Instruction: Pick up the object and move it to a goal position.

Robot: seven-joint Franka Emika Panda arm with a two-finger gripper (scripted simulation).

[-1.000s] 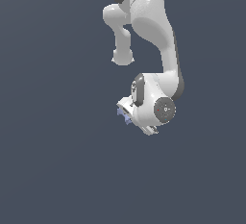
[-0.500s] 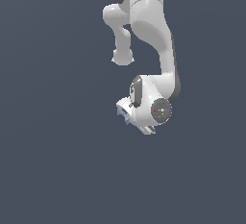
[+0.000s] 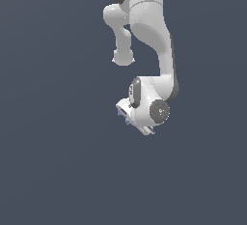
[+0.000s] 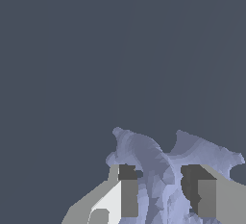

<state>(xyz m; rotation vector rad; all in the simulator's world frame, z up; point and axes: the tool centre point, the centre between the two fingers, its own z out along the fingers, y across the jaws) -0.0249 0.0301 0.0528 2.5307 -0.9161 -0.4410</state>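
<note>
The open claw (image 4: 161, 192) is around the bumpy blue object (image 4: 158, 170) low in the frame, so the closing and the carrying are left.

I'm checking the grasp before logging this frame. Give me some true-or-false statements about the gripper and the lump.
1. The lavender-blue lump sits between the gripper's two fingers. True.
2. The lump lies far from the gripper, untouched. False: it sits right between the fingers, which have not yet closed on it.
3. In the exterior view the arm hides most of the lump. True.
4. A red cube lies beside the lump. False: no other object shows.
</note>
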